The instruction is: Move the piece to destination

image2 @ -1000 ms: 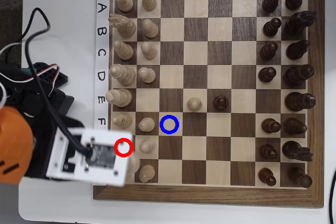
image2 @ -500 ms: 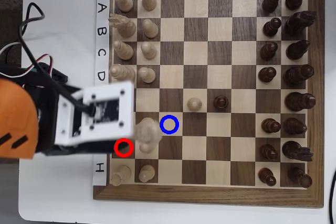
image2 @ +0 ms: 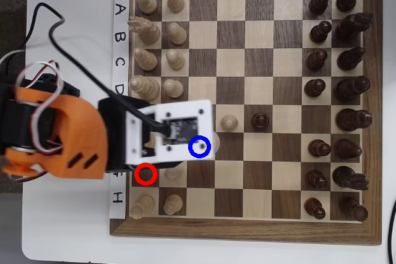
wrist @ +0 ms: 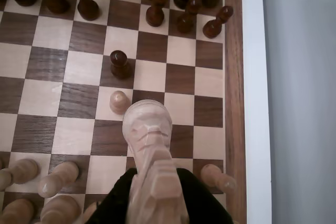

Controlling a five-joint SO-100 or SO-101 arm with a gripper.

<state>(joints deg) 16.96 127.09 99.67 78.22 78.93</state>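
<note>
In the wrist view the pale cream knight [wrist: 149, 150] fills the lower middle, its round base pointing away over the board. My gripper [wrist: 157, 200] is shut on it, black fingers [wrist: 202, 200] on both sides of its carved top. I cannot tell whether its base touches the board. In the overhead view the arm's white camera mount [image2: 173, 134] hides the fingers and most of the knight. The blue-ringed light square [image2: 200, 146] lies at the mount's right edge. The red ring [image2: 145, 174] marks a dark square just below and to the left.
A pale pawn [wrist: 119, 101] [image2: 229, 122] stands just beyond the knight, with a dark pawn [wrist: 120, 64] [image2: 260, 120] behind it. Dark pieces [image2: 334, 91] line the far side, pale pieces [image2: 154, 60] the near side. The board's edge [wrist: 234, 77] is on the right.
</note>
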